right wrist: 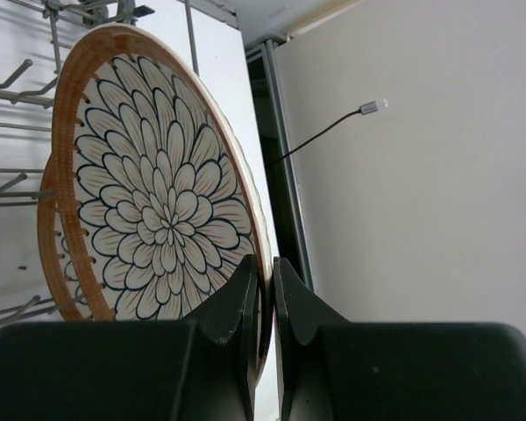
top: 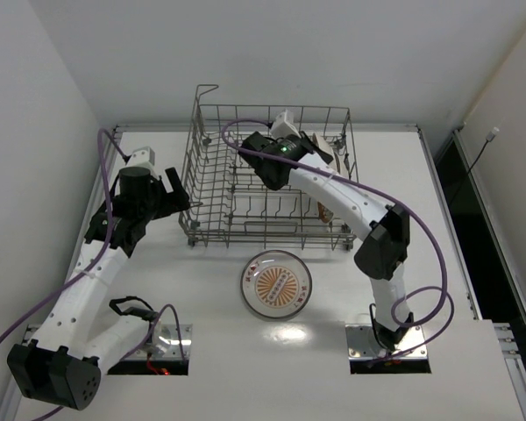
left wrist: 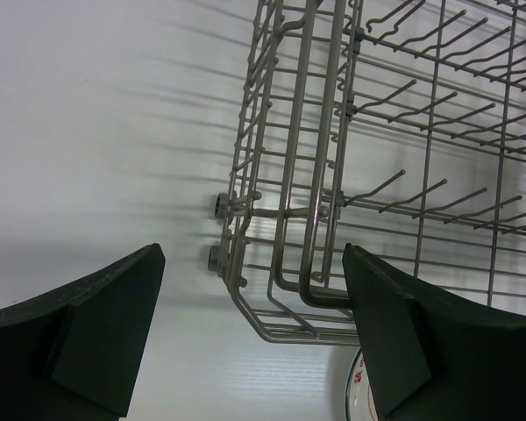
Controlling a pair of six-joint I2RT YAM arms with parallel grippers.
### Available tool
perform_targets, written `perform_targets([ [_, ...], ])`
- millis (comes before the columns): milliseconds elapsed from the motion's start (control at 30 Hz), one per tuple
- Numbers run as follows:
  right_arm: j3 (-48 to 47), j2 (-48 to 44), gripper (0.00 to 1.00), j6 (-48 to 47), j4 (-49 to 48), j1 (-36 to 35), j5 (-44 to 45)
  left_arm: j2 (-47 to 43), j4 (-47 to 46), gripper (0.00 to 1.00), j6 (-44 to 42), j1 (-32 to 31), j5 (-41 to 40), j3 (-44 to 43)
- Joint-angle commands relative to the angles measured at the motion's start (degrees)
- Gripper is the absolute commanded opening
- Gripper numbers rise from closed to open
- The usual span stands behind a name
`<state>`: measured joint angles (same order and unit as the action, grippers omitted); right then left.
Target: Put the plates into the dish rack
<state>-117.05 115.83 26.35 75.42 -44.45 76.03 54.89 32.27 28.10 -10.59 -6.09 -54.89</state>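
At the far middle of the table point(top: 202, 303) stands the grey wire dish rack point(top: 245, 189), its tall handle loop point(top: 207, 89) rising from the far left corner.

Right arm: it reaches from its base over the rack's right side to the far right corner. The right pincer point(right wrist: 265, 303) is clamped on the rim of a brown-rimmed petal plate point(right wrist: 158, 193), with the two fingers nearly together and the thin edge of the plate between them. The plate is held on edge inside the rack. Whether it already rests among the tines point(left wrist: 403, 189) cannot be told.

A second brown-rimmed plate point(right wrist: 51, 241) stands just behind the first. It is largely covered by it, so only its left rim shows, and rack wires cross in front of that rim.

The sunburst plate point(top: 276, 283), dark-rimmed with an orange centre, lies flat on the table. It is near of the rack and apart from it, between the two arm bases.

Left arm: the left pincer point(top: 179, 195) sits just left of the rack's near left corner. Its fingers point(left wrist: 96, 338) are spread wide apart and hold nothing. The left wrist view shows that corner of the rack between them. Contact with the wire cannot be judged.
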Motion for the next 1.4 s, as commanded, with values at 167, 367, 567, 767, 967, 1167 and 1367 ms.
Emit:
perform_targets([
  [167, 0.95, 1.58, 0.00, 2.04, 5.35, 0.15, 5.36, -0.75, 3.32, 0.81, -1.11, -1.36, -0.77, 0.93],
  [367, 2.34, 3.35, 0.00, 2.57, 5.35, 0.15, 3.43, -0.75, 3.32, 0.81, -1.11, -1.36, -1.30, 0.93],
  [567, 7.28, 3.88, 0.00, 8.19, 5.35, 1.29, -1.75, -0.75, 3.32, 0.82, -1.11, -1.36, -1.30, 0.93],
  [767, 8.69, 3.88, 0.01, 11.26, 5.35, 2.52, -8.17, -0.75, 3.32, 0.82, -1.11, -1.36, -1.30, 0.93],
  [967, 5.35, 2.48, 0.39, 11.27, 5.35, 3.13, -13.00, -0.75, 3.32, 0.82, -1.11, -1.36, -1.30, 0.93],
  [1167, 0.26, -0.78, 0.85, 10.66, 5.35, 4.37, -17.84, -0.23, 3.32, 0.82, -1.11, -1.36, -1.30, 1.46],
  [1367, -6.68, -9.73, 1.00, 9.43, 5.35, 3.58, -18.28, -0.23, 3.32, 0.82, -1.11, -1.36, -2.44, 1.46],
])
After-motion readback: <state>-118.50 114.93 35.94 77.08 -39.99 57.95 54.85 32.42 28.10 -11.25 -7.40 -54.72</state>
